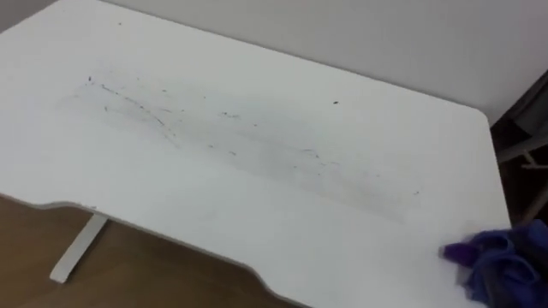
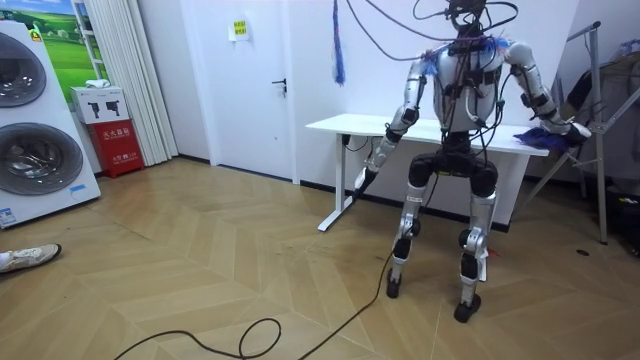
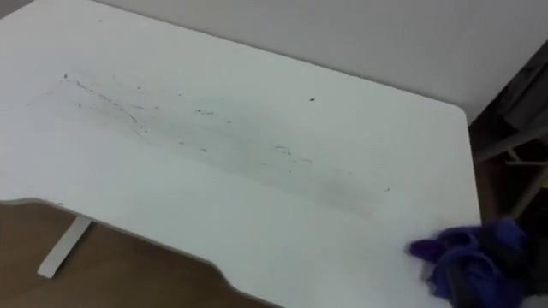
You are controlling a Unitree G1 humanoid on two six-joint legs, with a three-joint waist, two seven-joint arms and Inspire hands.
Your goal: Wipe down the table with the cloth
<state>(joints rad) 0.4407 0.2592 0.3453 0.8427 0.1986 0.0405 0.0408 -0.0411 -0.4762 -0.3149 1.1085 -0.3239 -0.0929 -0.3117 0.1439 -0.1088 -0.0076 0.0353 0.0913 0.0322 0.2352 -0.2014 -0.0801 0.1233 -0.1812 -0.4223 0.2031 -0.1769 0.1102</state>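
The white table [image 1: 257, 214] carries a long band of thin dark scribble marks [image 1: 163, 120] running from its far left toward its right end. A bunched purple cloth [image 1: 501, 261] sits at the table's near right corner, and it also appears as the cloth [image 3: 471, 252] in the right eye view. In the room view I stand at the table's long side. My right hand [image 2: 577, 128] is stretched out to the cloth [image 2: 532, 138] at the table's end. My left hand [image 2: 365, 180] hangs low beside the table edge, fingers relaxed and empty.
A metal-framed rack [image 1: 531, 128] stands just past the table's right end. Two stacked washing machines [image 2: 30, 130] and a red box [image 2: 120, 135] are at the room view's left, with a white door [image 2: 255, 80] behind. Wooden floor lies around the table.
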